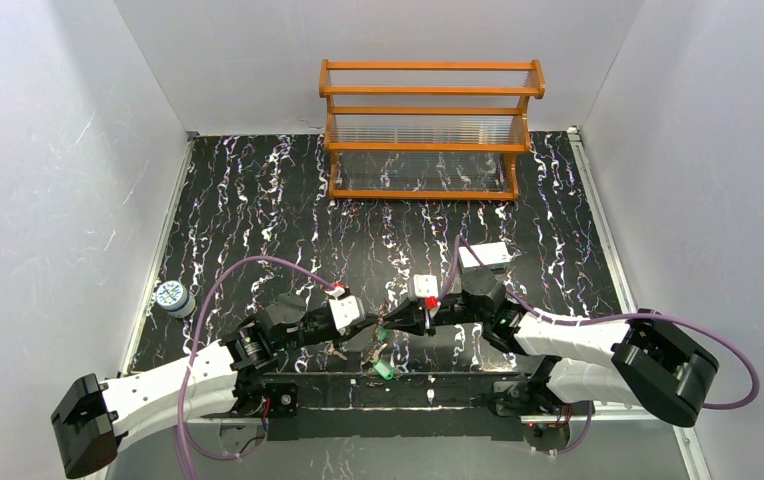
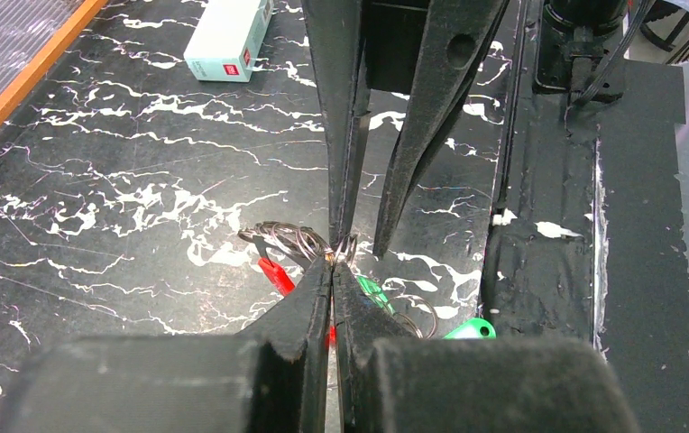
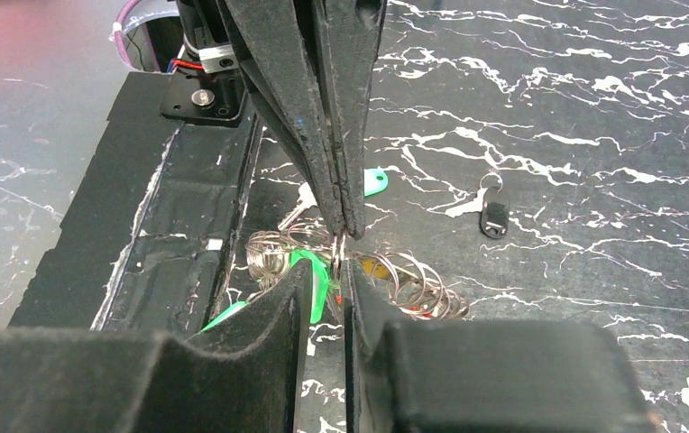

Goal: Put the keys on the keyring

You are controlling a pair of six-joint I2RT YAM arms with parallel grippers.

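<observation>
Nearer than the metal ring [image 3: 338,248]: the black taped edge [image 2: 548,271], close by, little room.
At the ring: my left claw [image 2: 334,266] is pressed together, pinching it, I judge to steady it. My right claw [image 3: 332,269] is nearly together opposite; I cannot tell whether it grips.
Just under the ring: green key [image 3: 316,281], red keyring [image 2: 275,275].
Beyond the ring: open surface [image 1: 258,200] up to the rack [image 1: 428,110].

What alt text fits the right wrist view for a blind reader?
Two hands meet tip to tip over tangled metal rings on a marbled table: the shut left hand from the top, the right hand from the bottom. A green key lies at the tips; a second green key and a black fob lie beyond.
</observation>
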